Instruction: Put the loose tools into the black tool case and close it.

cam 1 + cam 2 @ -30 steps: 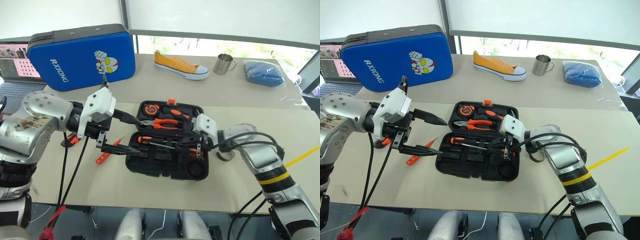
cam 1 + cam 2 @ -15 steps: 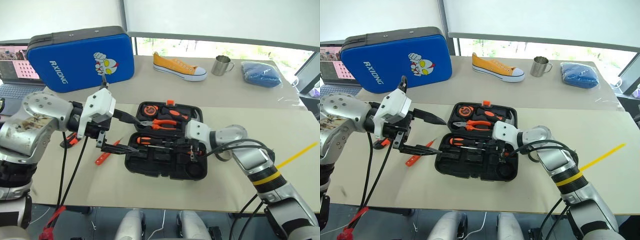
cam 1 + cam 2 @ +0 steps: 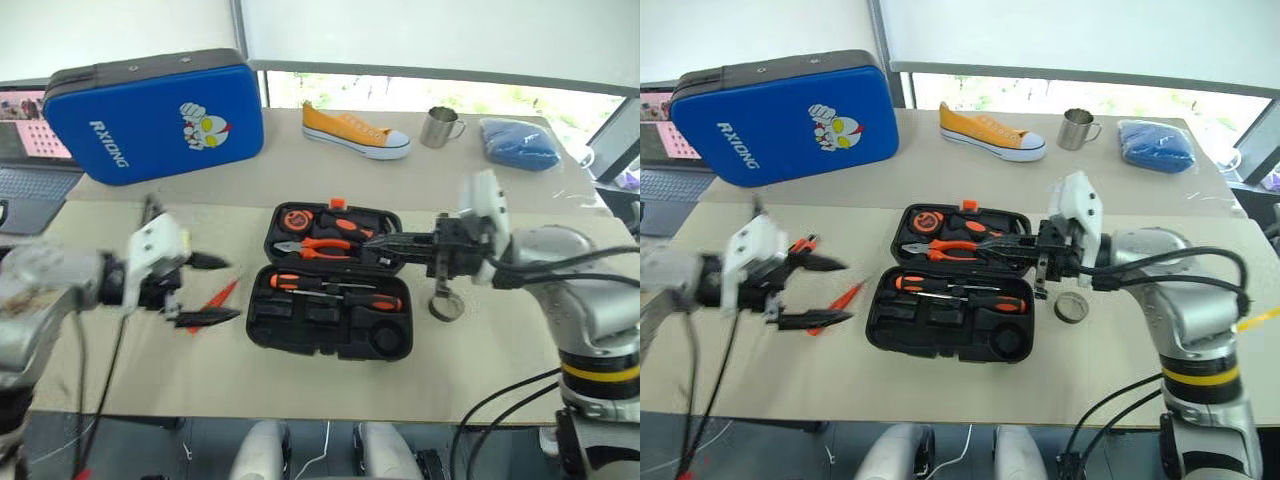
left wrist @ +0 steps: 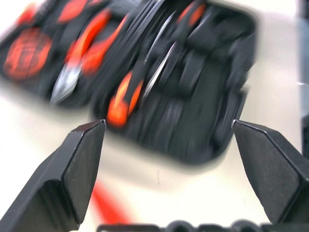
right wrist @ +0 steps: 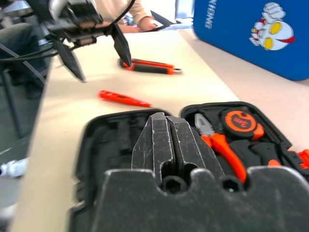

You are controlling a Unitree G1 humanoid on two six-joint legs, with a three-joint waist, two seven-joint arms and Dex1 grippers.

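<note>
The black tool case [image 3: 300, 335] lies open in the middle of the table, with orange-handled pliers, a tape measure and two screwdrivers [image 3: 335, 285] in its recesses. A slim orange tester screwdriver [image 3: 220, 296] lies on the table to the left of the case. My left gripper [image 3: 228, 290] is wide open and empty, held well above the table. The utility knife [image 5: 149, 66] lies farther left. A small grey tape roll [image 3: 446, 305] sits on the table to the right of the case. My right gripper [image 3: 372, 240] is shut and empty, hovering level over the case's rear half.
At the back left a big blue zip case [image 3: 150, 115] leans, with a laptop [image 3: 25, 160] beside it. A yellow shoe [image 3: 355, 130], a metal cup [image 3: 445, 127] and a blue cloth bundle [image 3: 520, 143] sit along the far edge. A person's arm [image 5: 137, 12] shows beyond the table.
My left gripper has swung left and down, away from the case, still open. My right gripper has lifted out of the case and drawn back to the right, still shut.
</note>
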